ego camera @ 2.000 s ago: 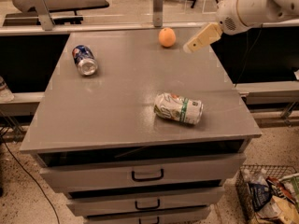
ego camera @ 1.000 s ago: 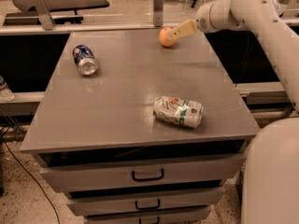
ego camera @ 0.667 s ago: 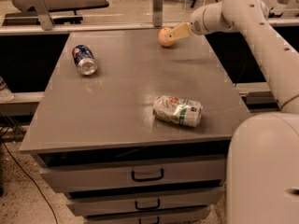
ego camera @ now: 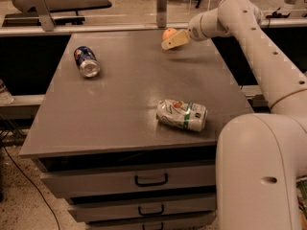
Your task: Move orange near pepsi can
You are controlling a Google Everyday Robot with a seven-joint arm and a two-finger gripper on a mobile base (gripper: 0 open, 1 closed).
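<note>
Nearest the camera, in front of the dented can (ego camera: pixel 182 114), are the drawers (ego camera: pixel 151 180) under the table (ego camera: pixel 124 104), and to the can's right bulks the robot's pale body (ego camera: pixel 261 176). That dented can lies on its side, white and green, in the same spot as two seconds ago.

Further back and well to the left of the dented can lies the pepsi can (ego camera: pixel 87 61), also on its side with its silver end towards the camera. It has not shifted either.

Furthest back from the dented can, at the table's far edge, sits the orange (ego camera: pixel 168 32), in the place it held two seconds ago. What has changed is the arm (ego camera: pixel 268 56). Two seconds ago its gripper (ego camera: pixel 169 40) hung off to the orange's right, apart from it. Over the last second it has swung in leftwards, and now it lies against the fruit and hides its lower right side. Whether the gripper is open or closed on the orange I cannot tell.

By my reading the reach is done and the grasp is the step in hand. None of the carrying has begun: the orange is well apart from the pepsi can, far to its right.
</note>
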